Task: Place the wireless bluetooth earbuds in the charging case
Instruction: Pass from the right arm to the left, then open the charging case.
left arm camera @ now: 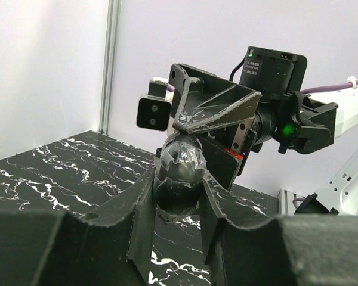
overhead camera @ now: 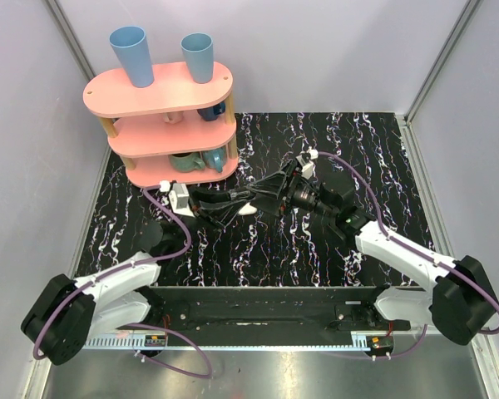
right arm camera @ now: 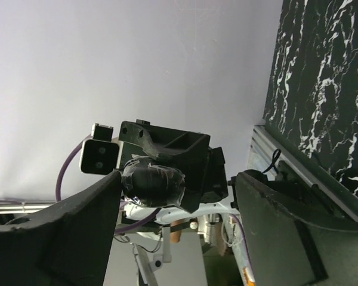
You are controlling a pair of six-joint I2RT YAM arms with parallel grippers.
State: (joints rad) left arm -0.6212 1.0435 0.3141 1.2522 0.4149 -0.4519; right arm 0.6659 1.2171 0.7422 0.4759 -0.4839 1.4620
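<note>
My left gripper [overhead camera: 243, 205] reaches right over the middle of the table and is partly open, with no case between its fingers. The case shows white from above [overhead camera: 249, 208]. The other gripper's fingertip looks dark, glossy and tape-wrapped in the left wrist view [left arm camera: 179, 170] and in the right wrist view [right arm camera: 152, 182]. The left fingers [left arm camera: 144, 205] are held above the tabletop. My right gripper [overhead camera: 264, 193] faces the left one, nearly tip to tip, and is open, jaws wide apart [right arm camera: 178, 179]; nothing is between them. In the left wrist view its taped fingertip shows between the left fingertips. No earbud shows in any view.
A pink three-tier shelf [overhead camera: 162, 93] stands at the back left, with two blue cups [overhead camera: 131, 55] on top and mugs on its lower tiers. Grey walls close the sides and back. A black rail [overhead camera: 258, 303] with the arm bases runs along the near edge.
</note>
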